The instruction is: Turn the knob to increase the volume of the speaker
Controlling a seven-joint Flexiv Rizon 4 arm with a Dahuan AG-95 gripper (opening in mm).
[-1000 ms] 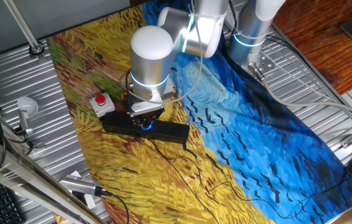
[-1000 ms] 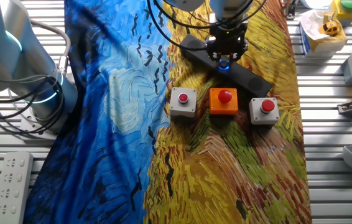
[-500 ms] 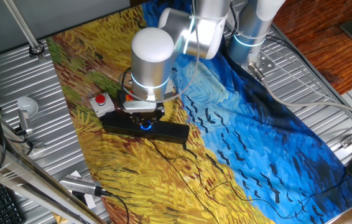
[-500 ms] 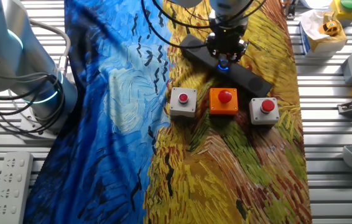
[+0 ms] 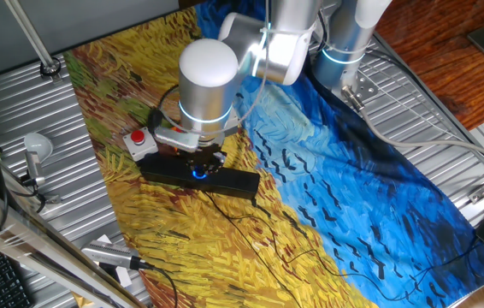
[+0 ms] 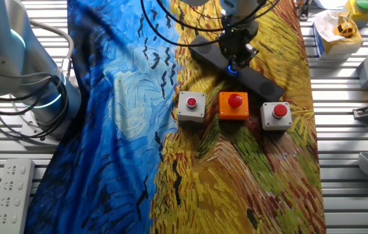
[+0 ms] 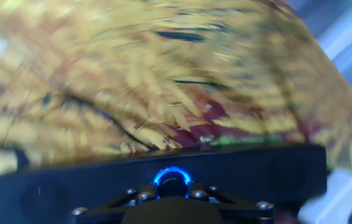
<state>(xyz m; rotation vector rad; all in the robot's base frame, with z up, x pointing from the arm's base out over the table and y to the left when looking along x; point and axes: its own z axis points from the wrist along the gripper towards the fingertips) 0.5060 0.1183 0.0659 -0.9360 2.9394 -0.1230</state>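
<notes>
The speaker (image 5: 235,180) is a long black bar lying on the yellow part of the painted cloth. It also shows in the other fixed view as the speaker (image 6: 262,82) and fills the bottom of the hand view as the speaker (image 7: 257,172). The knob (image 7: 172,182) sits at its middle, ringed by blue light, and that glow marks the knob (image 5: 197,174) and the knob (image 6: 233,67) under the hand. My gripper (image 7: 172,188) stands straight down over it, shut on the knob. The gripper (image 5: 199,166) hides most of the dial, as does the gripper (image 6: 235,60).
Three red-button boxes stand in a row near the speaker: grey (image 6: 192,107), orange (image 6: 234,106), grey (image 6: 276,116). One button box (image 5: 142,143) is close to the hand. A thin black cable (image 5: 250,229) runs over the cloth. A second arm's base (image 6: 25,71) stands left.
The hand has turned about its own axis while staying on the knob; its side parts have swung round. The speaker has not shifted.
</notes>
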